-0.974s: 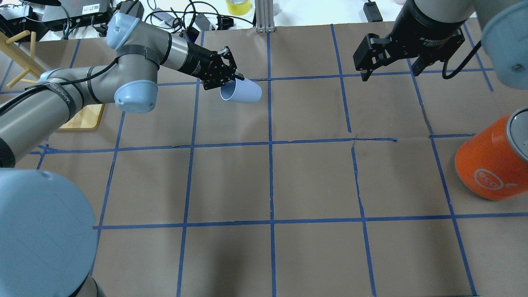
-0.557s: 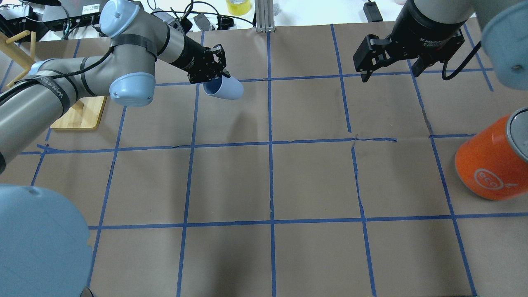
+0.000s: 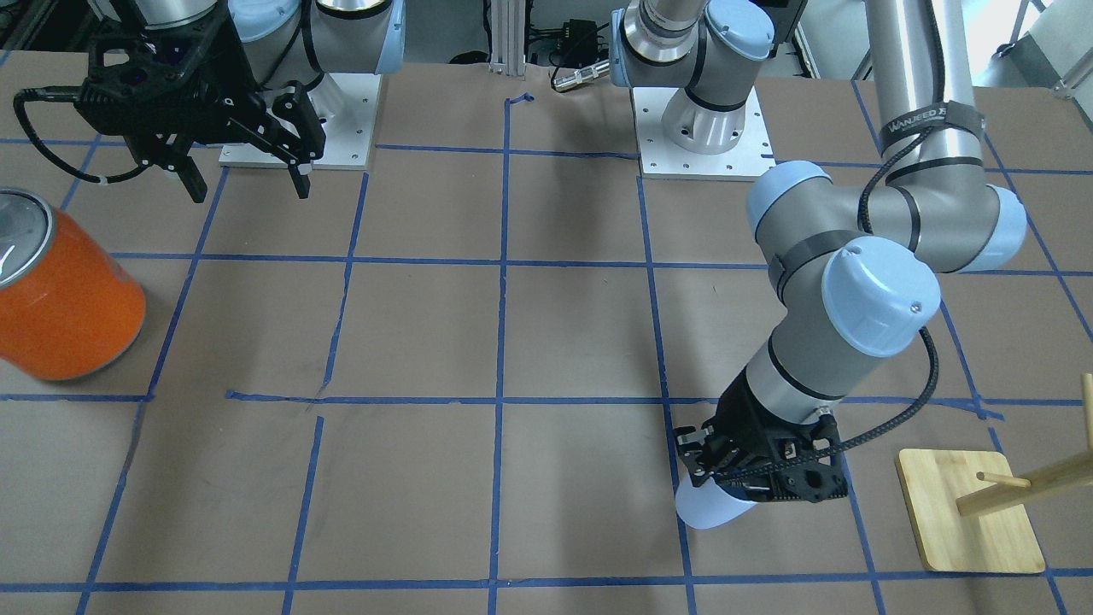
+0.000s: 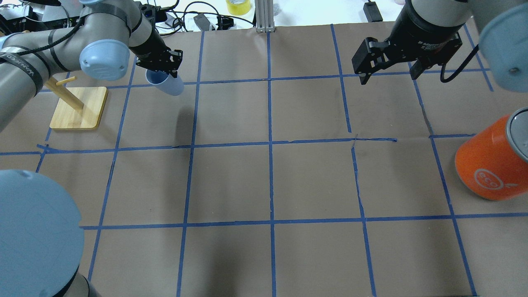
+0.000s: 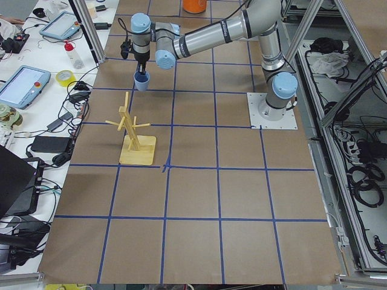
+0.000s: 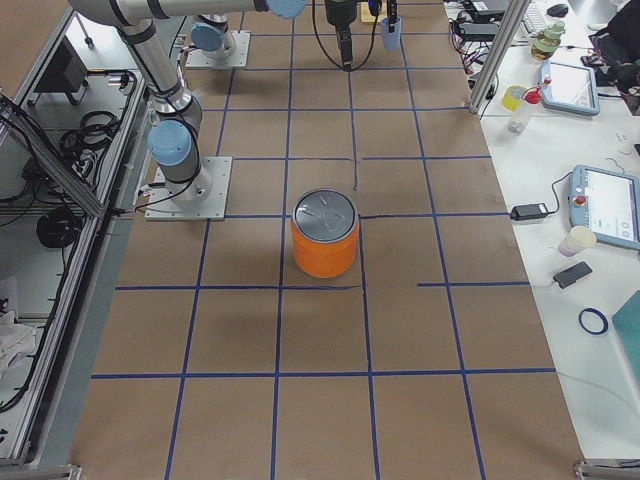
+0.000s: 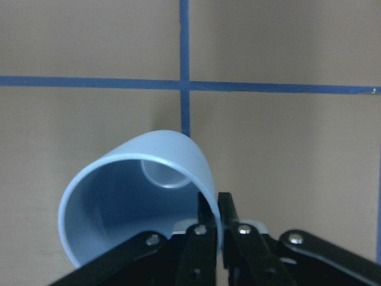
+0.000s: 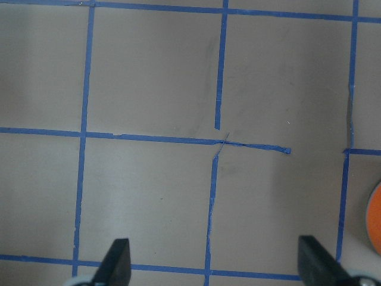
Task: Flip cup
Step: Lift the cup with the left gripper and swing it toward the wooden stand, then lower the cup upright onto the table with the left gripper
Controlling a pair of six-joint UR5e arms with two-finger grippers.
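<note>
Far-left corner of the worktop, just beside the wooden peg stand: my left claw is pinched on the rim of the pale blue cup, with one finger inside the wall and one outside. The cup hangs clear of the surface, tilted, with its mouth toward my wrist. My right claw is spread wide with nothing between the fingers, hovering well apart from the orange can.
</note>
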